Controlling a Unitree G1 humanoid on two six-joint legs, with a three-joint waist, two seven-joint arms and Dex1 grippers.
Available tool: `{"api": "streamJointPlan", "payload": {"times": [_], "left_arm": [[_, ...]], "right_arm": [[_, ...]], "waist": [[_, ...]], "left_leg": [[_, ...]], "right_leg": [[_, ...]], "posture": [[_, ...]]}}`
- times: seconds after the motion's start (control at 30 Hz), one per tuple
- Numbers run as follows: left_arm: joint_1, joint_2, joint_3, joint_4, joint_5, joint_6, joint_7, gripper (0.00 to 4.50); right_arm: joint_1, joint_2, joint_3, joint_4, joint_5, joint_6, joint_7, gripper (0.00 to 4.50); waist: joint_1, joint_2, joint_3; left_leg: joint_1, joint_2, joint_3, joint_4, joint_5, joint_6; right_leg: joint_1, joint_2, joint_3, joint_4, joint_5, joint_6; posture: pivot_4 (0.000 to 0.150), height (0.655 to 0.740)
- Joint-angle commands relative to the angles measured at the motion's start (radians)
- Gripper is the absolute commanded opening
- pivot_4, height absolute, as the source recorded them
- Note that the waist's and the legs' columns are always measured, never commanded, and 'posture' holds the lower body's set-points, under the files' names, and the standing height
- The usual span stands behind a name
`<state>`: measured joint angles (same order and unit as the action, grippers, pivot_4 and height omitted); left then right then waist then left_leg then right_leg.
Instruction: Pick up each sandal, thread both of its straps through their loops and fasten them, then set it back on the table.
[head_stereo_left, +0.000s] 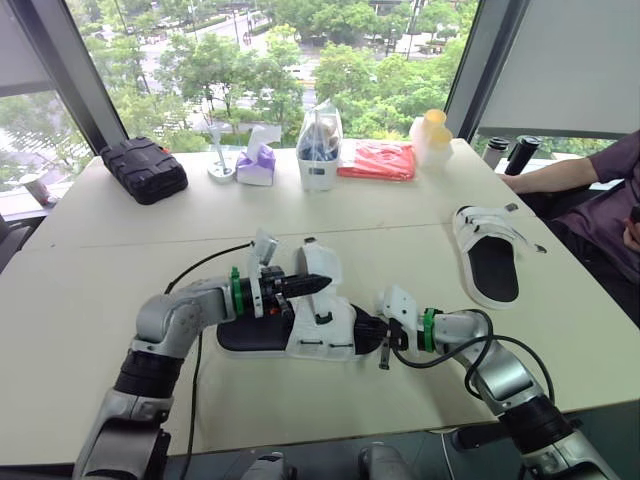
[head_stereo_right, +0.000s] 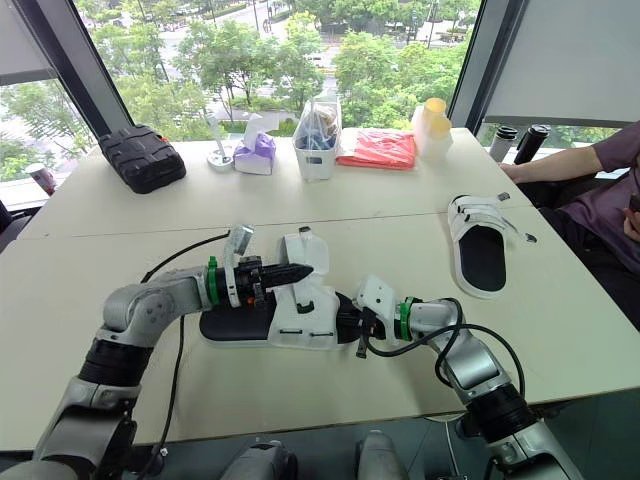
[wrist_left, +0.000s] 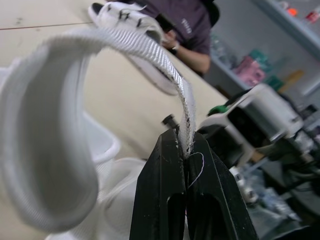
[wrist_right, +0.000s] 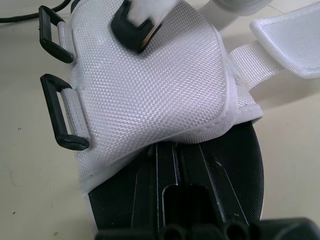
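Right gripper (wrist_right: 167, 147) sits closest. Its two black fingers are pressed together, with the tips on the black inside of the near sandal (head_stereo_left: 250, 337), right at the edge of the white flap (wrist_right: 150, 75). That sandal lies flat on the table (head_stereo_left: 100, 300). Its long way runs from one gripper to the other, with the strap end beside the right gripper. Left gripper (wrist_left: 185, 150) is over the sandal's middle and pinches the tip of a white strap (wrist_left: 45, 125), which curls up in a loop. Second sandal (head_stereo_left: 487, 250) lies well past the right gripper, pointing away. Far off, a white tub (head_stereo_left: 318, 170) holds blue stuff.
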<state>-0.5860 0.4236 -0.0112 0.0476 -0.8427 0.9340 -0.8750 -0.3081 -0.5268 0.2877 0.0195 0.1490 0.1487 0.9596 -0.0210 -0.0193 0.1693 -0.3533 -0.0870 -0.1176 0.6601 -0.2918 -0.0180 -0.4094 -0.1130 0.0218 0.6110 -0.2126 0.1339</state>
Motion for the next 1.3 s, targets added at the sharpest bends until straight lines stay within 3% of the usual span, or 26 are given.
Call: {"api": "streamJointPlan", "payload": {"times": [0.03, 0.33, 0.83, 1.3], "left_arm": [[-0.038, 0.028, 0.027, 0.005, -0.038, 0.044, -0.068, 0.02], [-0.012, 0.119, -0.083, 0.008, 0.02, 0.061, -0.263, 0.02], [0.026, 0.122, -0.127, -0.022, 0.108, -0.011, -0.303, 0.02], [0.035, 0.106, -0.139, -0.118, 0.146, -0.098, -0.328, 0.02]], "right_arm": [[0.019, 0.008, 0.035, 0.045, -0.049, 0.043, -0.016, 0.0], [0.018, 0.017, 0.043, 0.051, -0.058, 0.042, -0.017, 0.0], [0.029, 0.02, 0.039, 0.042, -0.058, 0.048, -0.024, 0.0], [0.028, 0.027, 0.036, 0.045, -0.061, 0.051, -0.025, 0.0]], "waist": [[0.0, 0.0, 0.0], [-0.001, 0.0, 0.0], [-0.001, 0.0, 0.0], [0.001, 0.0, 0.0]], "left_leg": [[0.0, 0.0, 0.0, 0.0, 0.0, 0.0], [0.0, 0.0, 0.0, -0.002, 0.0, 0.0], [0.001, 0.001, 0.0, -0.01, 0.0, -0.001], [0.0, 0.013, 0.001, -0.013, 0.0, -0.001]], "right_leg": [[0.0, 0.0, 0.0, 0.0, 0.0, 0.0], [-0.001, 0.0, 0.0, -0.001, 0.0, 0.0], [-0.002, 0.001, 0.0, -0.005, 0.0, -0.001], [-0.002, 0.011, 0.0, -0.015, 0.003, -0.007]], "posture": [[0.15, 0.74], [0.15, 0.74], [0.15, 0.74], [0.15, 0.74]]}}
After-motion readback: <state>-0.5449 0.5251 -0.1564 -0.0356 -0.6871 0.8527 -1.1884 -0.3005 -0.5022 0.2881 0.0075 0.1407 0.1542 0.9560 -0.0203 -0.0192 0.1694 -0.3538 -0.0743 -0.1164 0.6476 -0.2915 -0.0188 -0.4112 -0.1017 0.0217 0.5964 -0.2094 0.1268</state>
